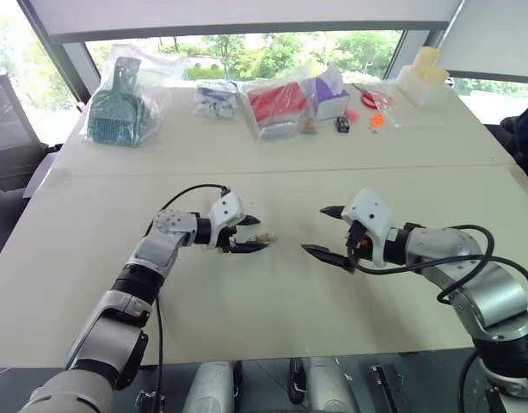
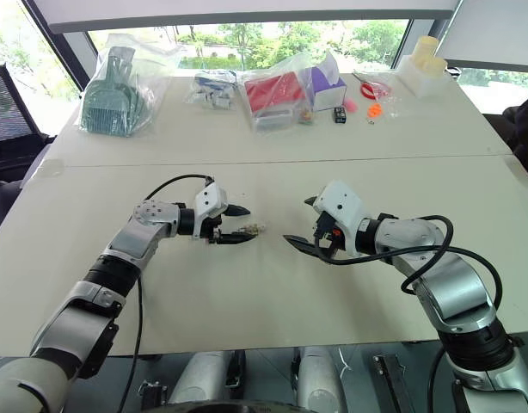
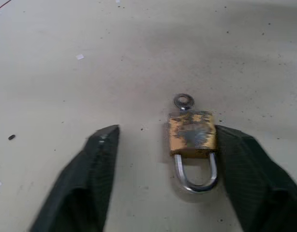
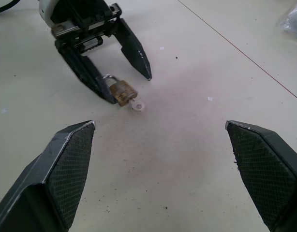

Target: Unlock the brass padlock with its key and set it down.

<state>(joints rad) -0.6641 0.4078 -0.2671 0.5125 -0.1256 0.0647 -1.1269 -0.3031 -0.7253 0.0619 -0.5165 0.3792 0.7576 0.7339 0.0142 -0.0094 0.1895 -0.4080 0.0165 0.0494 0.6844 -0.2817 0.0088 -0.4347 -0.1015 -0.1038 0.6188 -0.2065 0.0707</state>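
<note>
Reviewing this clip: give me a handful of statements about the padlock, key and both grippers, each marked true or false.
1. The brass padlock lies on the table between the left gripper fingers. True.
2. The right gripper is clamped on the padlock. False: it hangs open over bare table, apart from the padlock.
3. The key lies far from the padlock, among the bagged goods. False: its ring end shows right at the padlock body, at the end opposite the shackle.
4. The left gripper's jaws are fully shut. False: a gap stands between them; one finger is against the padlock's side, the other clear of it.
5. The padlock's shackle points back toward the left gripper's wrist. True.
</note>
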